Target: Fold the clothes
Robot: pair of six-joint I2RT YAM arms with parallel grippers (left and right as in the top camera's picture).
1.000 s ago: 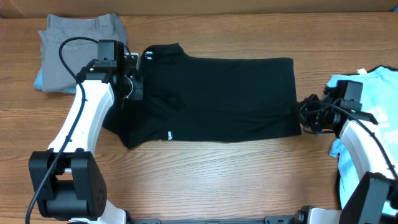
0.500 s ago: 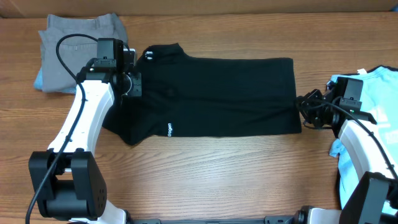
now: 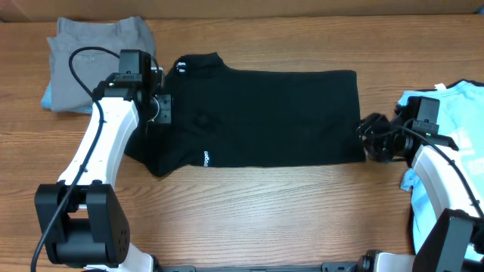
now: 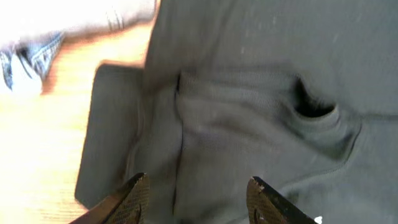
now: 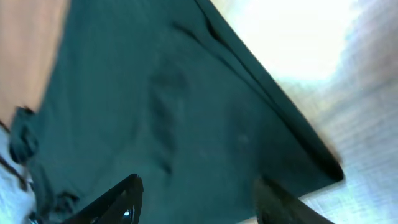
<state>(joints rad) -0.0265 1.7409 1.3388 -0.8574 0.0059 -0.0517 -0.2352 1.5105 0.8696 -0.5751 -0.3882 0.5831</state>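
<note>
Overhead, we see the black T-shirt [image 3: 265,117] lying spread flat on the wooden tabletop [image 3: 265,219], its long axis running across between the two arms. The left jaws hang over its collar end, with the small white neck label [image 3: 180,66] just beyond them. The grey trousers [image 3: 98,45] lie folded behind them, off the shirt. The right jaws sit at the opposite edge of the shirt, at its hem. The light blue T-shirt [image 3: 461,98] is bunched behind them, beside the right arm.

In the left wrist view, the left jaws stand open, both fingertips [image 4: 134,194] spread apart over black cloth. The ribbed collar lies ahead of and between them. A sleeve spreads off to one side, and bare tabletop shows beyond it. We cannot tell whether the tips touch the fabric.

In the right wrist view, the right jaws are likewise open, their fingertips [image 5: 124,198] wide apart. The dark shirt fills the space between and ahead of them, and its hem corner lies just ahead of one tip.
</note>
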